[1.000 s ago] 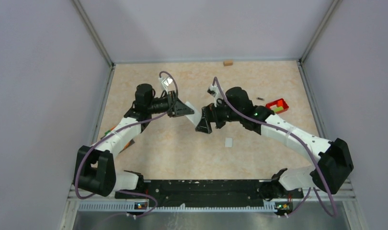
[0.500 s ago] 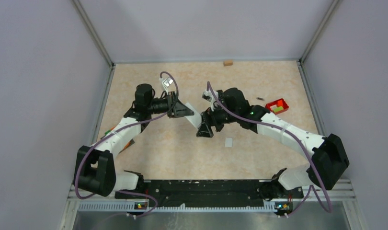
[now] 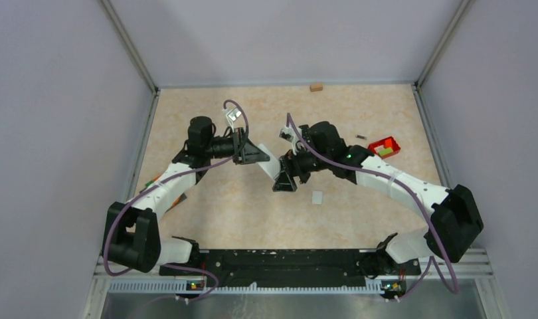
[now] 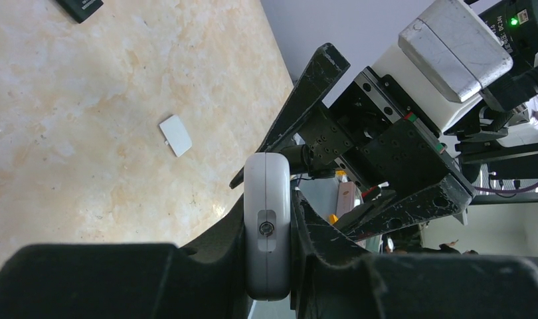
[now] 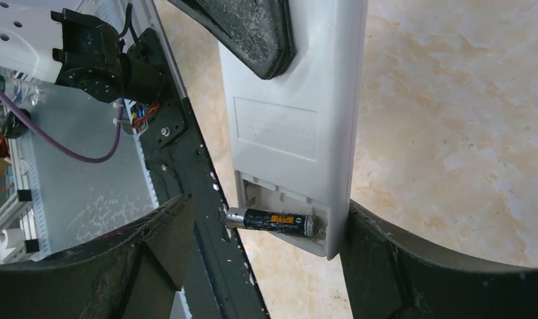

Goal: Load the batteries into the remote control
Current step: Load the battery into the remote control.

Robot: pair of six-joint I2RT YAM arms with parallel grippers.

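**Battery and remote.** A dark battery [image 5: 269, 220] with an orange label lies crosswise in the open compartment at the end of the white remote control [image 5: 293, 119], low in the right wrist view. One tip juts past the remote's left edge.

**Pincers.** The right pincer [image 3: 284, 181] is spread, its fingers [image 5: 392, 266] straddling that end; whether one touches the remote's edge is unclear. The left pincer [image 3: 252, 153] is pinching the remote's other end, above the worktop [image 3: 213, 212] at the centre of the overhead frame.

**Surroundings.** A small white cover [image 3: 317, 197] lies below and to the right. A second thin battery [image 3: 361, 137] and a red tray [image 3: 388, 145] sit farther right.
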